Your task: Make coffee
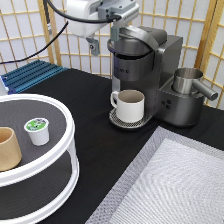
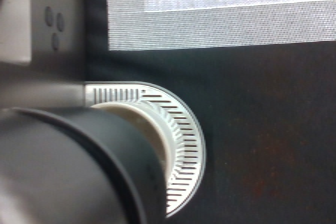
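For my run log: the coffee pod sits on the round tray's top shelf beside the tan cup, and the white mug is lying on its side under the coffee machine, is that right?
Not quite. In the exterior view the white mug stands upright on the drip tray under the coffee machine. The coffee pod does sit on the round tray beside the tan cup.

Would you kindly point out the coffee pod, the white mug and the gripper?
coffee pod (image 1: 37, 124): exterior view, foil top.
white mug (image 1: 131, 107): exterior view, front wall.
gripper (image 1: 104, 41): exterior view, between its fingers.

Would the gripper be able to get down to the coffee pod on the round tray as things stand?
Probably yes: the coffee pod stands uncovered on the round tray, apart from the tan cup. The gripper hangs open by the coffee machine.
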